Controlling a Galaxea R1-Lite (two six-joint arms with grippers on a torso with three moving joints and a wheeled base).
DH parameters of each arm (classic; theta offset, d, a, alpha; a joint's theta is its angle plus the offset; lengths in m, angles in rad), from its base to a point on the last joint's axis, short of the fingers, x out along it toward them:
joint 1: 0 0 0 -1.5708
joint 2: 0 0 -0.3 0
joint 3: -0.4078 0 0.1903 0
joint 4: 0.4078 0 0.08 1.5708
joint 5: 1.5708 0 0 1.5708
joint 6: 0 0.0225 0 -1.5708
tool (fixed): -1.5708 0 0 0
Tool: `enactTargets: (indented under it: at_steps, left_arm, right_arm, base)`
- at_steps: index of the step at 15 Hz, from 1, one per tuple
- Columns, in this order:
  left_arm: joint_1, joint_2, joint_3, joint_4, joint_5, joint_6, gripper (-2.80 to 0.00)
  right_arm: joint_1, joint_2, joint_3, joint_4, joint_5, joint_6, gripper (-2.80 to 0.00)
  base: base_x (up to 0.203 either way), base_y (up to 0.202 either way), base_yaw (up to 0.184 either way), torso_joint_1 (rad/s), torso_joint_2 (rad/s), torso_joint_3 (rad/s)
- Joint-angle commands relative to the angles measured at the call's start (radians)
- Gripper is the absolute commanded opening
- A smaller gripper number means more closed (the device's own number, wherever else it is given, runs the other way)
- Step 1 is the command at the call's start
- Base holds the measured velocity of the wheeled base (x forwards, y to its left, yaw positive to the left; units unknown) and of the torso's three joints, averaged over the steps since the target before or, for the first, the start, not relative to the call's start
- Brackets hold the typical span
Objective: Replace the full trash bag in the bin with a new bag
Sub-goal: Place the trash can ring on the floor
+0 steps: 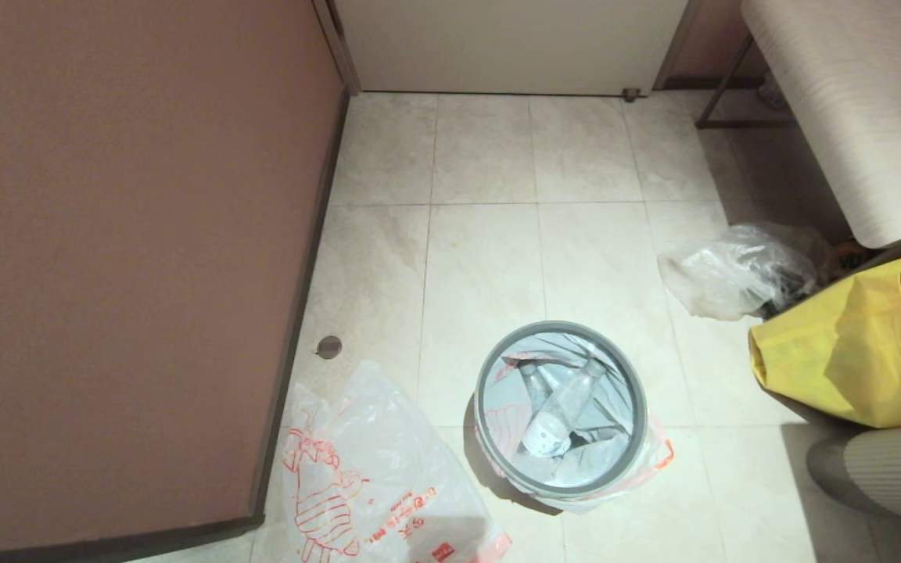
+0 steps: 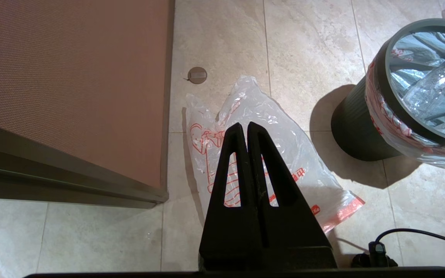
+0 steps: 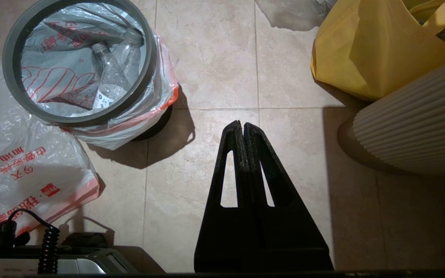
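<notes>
Yellow tote (image 1: 849, 352) (clear bag (image 1: 732, 270) beside) near bin (image 1: 561, 485).

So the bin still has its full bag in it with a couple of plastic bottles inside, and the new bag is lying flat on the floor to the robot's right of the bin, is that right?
Not quite. The bin does hold the full trash bag with the plastic bottles, but the new bag lies flat on the floor on the robot's left of the bin, beside the brown wall panel. The head view shows this.
</notes>
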Motion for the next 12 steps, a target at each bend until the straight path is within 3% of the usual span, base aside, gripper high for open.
enactTargets:
  at_steps: [1, 12]
  left_arm:
    - [0.001, 0.0, 0.0, 0.0, 0.0, 0.0, -2.8]
    - [0.001, 0.0, 0.0, 0.0, 0.0, 0.0, -2.8]
  right_arm:
    - [0.0, 0.001, 0.0, 0.0, -0.001, 0.0, -2.8]
    - [0.0, 0.001, -0.009, 0.005, -0.002, 0.0, -2.8]
  base:
    - [0.0, 0.0, 0.0, 0.0, 0.0, 0.0]
    - [0.0, 0.0, 0.0, 0.0, 0.0, 0.0]
